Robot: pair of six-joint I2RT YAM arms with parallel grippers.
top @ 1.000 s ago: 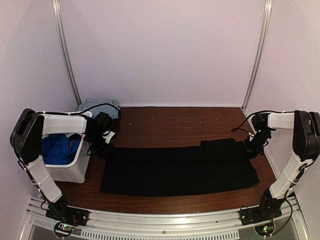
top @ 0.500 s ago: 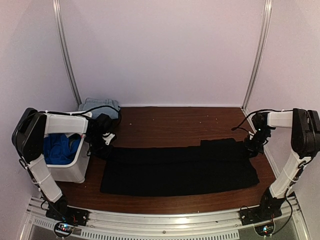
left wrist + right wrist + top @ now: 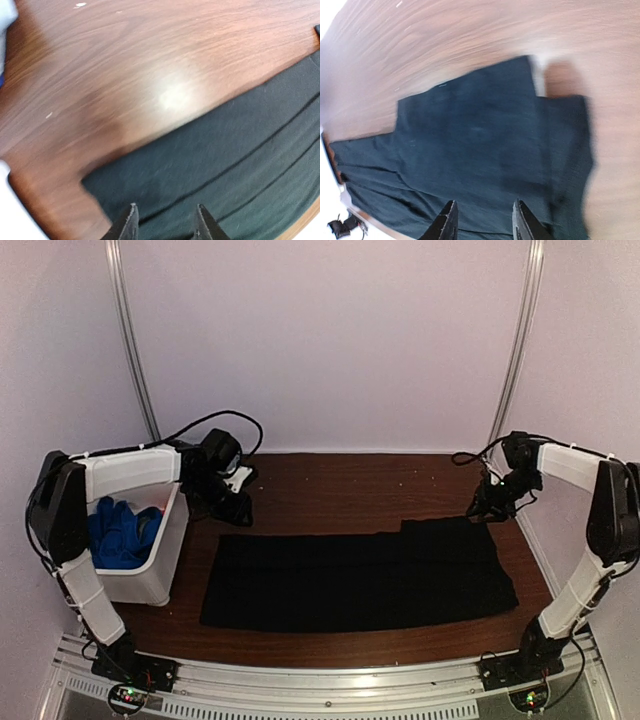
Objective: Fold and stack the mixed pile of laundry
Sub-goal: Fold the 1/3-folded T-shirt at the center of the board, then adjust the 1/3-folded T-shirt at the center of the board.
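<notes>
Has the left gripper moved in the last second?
Yes. The left gripper has pulled off the cloth's corner, going toward the back wall.

Lab test booth, white panels (image 3: pixel 330 340), aluminium rails (image 3: pixel 134 340)

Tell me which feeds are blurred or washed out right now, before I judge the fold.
Top external: sharp and evenly lit, though the black cloth reads as a flat dark shape. Left wrist: motion-blurred, with a bright glare patch on the table. Right wrist: smeared too, worst over the bare wood.
</notes>
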